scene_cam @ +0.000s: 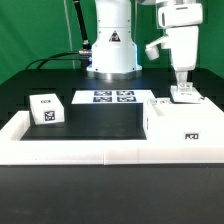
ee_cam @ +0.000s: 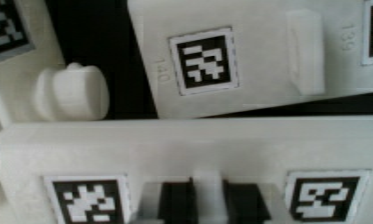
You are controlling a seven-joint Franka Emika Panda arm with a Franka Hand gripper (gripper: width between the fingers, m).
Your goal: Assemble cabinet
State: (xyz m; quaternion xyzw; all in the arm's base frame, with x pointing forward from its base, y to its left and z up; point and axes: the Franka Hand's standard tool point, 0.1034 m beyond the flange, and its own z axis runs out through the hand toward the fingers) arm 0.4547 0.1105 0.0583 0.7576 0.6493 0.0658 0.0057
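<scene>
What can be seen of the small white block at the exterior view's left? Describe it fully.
The small block is a white, plastic-looking, boxy piece. One black-and-white square tag shows on it. It sits flat on the black table, close to the white rail; whether they touch is unclear. Nothing else touches it.
</scene>
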